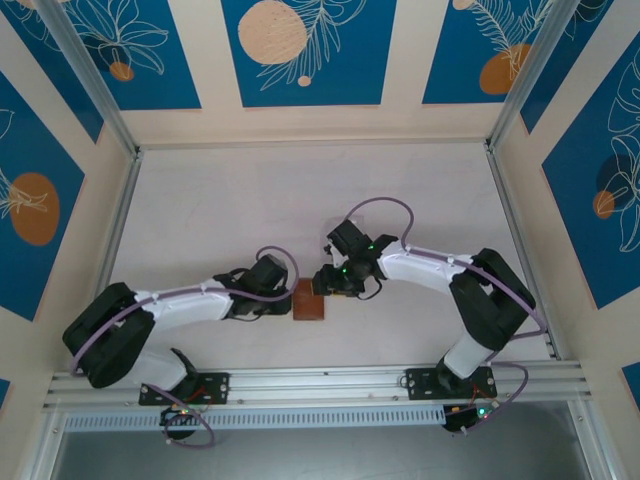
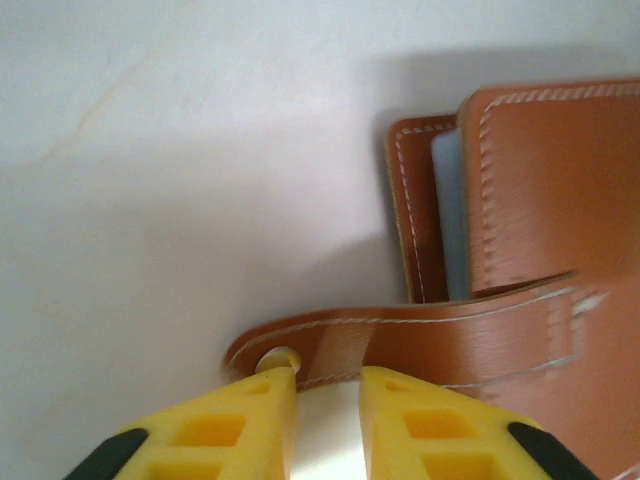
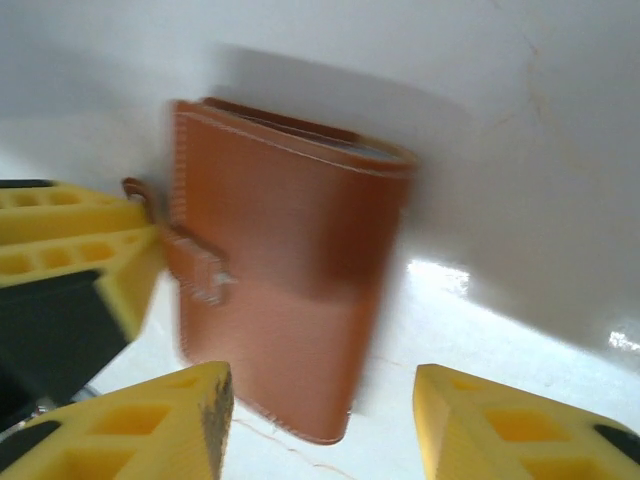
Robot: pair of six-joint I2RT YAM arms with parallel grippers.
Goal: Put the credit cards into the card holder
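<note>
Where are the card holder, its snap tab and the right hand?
card holder [image 1: 309, 300], top view, brown cover.
snap tab [image 2: 310, 345], left wrist view, strap's end.
right hand [image 3: 320, 385], right wrist view, between its fingertips.

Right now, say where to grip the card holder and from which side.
Take the card holder by its long edges, away from the strap. Probably come from the right, where the open right end effector faces it: it lies folded flat, the left end effector crowding the strap.

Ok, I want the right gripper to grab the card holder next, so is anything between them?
Nothing visible does. In the right wrist view the card holder lies on the table right ahead of the right gripper, whose jaws stand open. The left gripper sits at its strap tab, off to one side.
</note>
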